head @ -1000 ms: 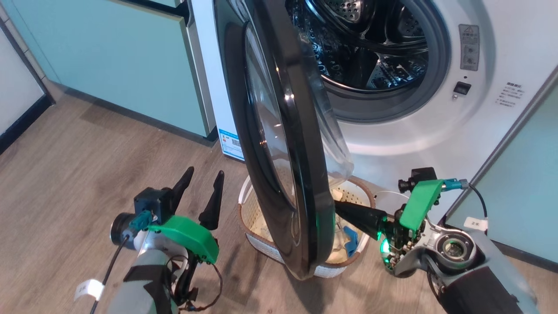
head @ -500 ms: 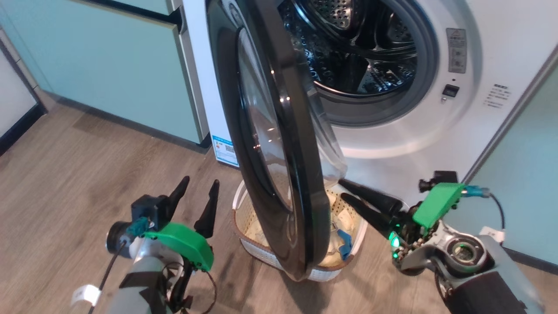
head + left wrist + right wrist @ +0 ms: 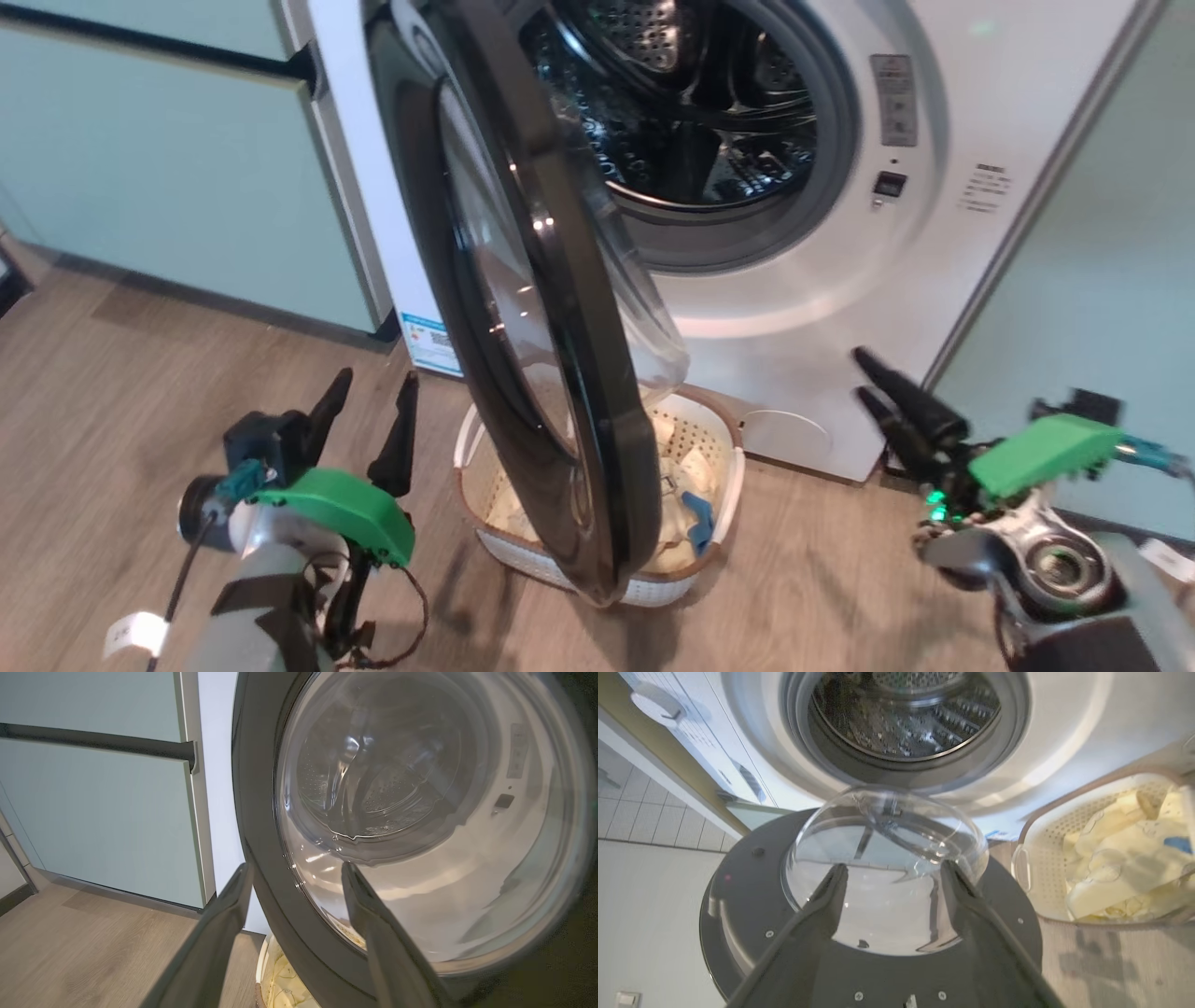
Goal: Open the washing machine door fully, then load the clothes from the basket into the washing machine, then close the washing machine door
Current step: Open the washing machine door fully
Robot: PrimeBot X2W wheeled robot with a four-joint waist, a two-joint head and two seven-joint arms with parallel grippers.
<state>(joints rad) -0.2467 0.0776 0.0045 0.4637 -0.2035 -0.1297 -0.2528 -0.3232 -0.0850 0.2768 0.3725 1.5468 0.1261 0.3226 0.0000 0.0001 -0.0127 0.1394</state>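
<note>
Plainly the left gripper (image 3: 372,390), lower left, and right gripper (image 3: 864,375), lower right, both gape empty beside the centre's half-open door (image 3: 569,299).

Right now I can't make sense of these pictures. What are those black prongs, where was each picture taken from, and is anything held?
This is a wheeled robot with two arms, each ending in a two-fingered pincer. The picture showing both arms comes from its head camera: the left pincer at lower left, the right pincer at lower right, both open and empty. Between them the washing machine door stands partly open before the washing machine. Under it, on the floor, sits the basket holding the clothes. The other two pictures come from wrist cameras: the left one faces the door's outer side, the right one its inner glass bowl, with the basket beside it.
</note>
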